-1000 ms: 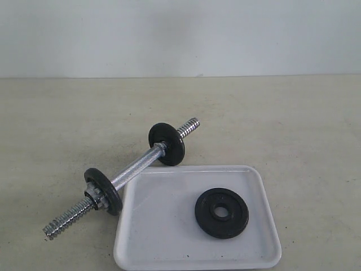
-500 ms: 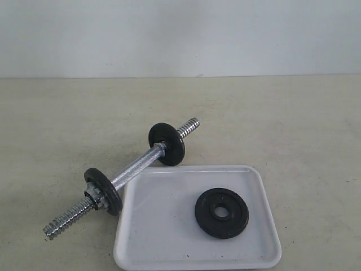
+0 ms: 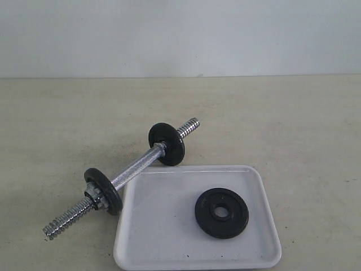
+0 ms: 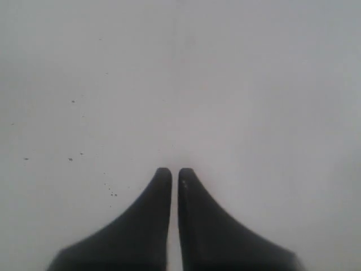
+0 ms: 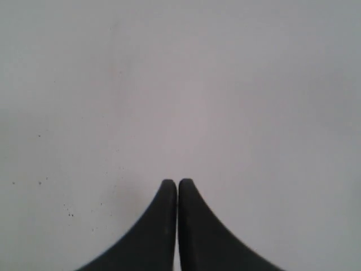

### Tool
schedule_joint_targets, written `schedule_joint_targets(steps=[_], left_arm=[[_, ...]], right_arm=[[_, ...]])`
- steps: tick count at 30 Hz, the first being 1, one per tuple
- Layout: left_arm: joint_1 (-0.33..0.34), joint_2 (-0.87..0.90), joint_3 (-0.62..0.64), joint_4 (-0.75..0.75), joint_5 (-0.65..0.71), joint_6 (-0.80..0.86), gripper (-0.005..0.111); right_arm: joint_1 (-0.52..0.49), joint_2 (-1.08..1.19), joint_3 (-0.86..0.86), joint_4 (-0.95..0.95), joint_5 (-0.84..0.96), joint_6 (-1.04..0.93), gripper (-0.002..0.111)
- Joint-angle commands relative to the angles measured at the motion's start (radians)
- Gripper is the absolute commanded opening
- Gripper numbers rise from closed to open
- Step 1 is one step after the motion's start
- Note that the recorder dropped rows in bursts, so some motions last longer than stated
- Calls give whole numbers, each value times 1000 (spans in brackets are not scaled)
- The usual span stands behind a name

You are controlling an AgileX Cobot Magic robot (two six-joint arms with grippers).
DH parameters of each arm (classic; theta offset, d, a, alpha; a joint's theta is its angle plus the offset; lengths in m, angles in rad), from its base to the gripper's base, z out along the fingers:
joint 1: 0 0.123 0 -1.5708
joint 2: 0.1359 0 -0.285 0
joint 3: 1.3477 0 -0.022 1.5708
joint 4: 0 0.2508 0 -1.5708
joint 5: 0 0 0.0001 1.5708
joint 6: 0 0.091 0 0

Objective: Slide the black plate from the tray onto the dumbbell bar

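1. Beige desk (image 3: pixel 293 124), plain pale wall (image 3: pixel 180 34) behind.
2. White tray (image 3: pixel 163 226) sits at the desk's 6 o'clock edge. The black plate (image 3: pixel 237 215) lies flat in it, toward the tray's 3 o'clock side.
3. Dumbbell bar (image 3: pixel 134 168) lies on the desk just beside the tray's 10 o'clock corner, running 8 to 2 o'clock, with two black discs (image 3: pixel 167 144) on it.
4. Left tool (image 4: pixel 175 172): fingers together, empty. Right tool (image 5: pixel 177 183): same, gripping nothing.

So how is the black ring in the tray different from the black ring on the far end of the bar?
The black plate lies flat in the tray; the far disc stands on edge. The black plate's hole is empty; the far disc has the dumbbell bar through it. Both are round and black.
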Motion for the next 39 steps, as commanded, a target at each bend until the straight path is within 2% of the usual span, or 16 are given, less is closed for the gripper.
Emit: schedule_joint_targets(steps=[1,5,7,10,14,16,17,21,23,24,28,32,35,39], left_arm=[[-22,191,-110,-290,137,483,4],[-22,411,-211,-669,336,933,4],[-22,533,-247,-767,395,1074,4],[-22,707,-286,-790,403,1101,4],[-22,918,-323,-790,412,1103,8],[-22,1033,-338,-790,417,1106,21],[-24,1078,-343,-790,427,1106,32],[-34,1293,-376,-840,425,987,88],[-52,1377,-391,-850,412,914,106],[-70,1421,-398,-850,409,916,110],[-160,1569,-439,-822,390,965,110],[-275,1667,-496,-674,231,966,110],[-325,1702,-530,-543,124,855,110],[-335,1739,-562,-294,125,675,110]], right_arm=[[1,158,-84,-350,-185,178,0],[1,332,-185,-716,-391,457,0],[1,419,-230,-842,-431,641,0],[1,523,-253,-934,-434,842,0],[1,618,-253,-982,-485,882,0],[1,659,-253,-999,-532,882,0],[1,674,-253,-1011,-552,882,0],[1,708,-253,-1015,-594,884,0],[1,708,-253,-1015,-594,884,0],[1,708,-253,-1015,-594,884,0],[1,708,-253,-1017,-595,884,0],[1,708,-253,-1036,-597,907,0],[1,708,-253,-1098,-597,955,0],[1,708,-253,-1185,-597,1039,0]])
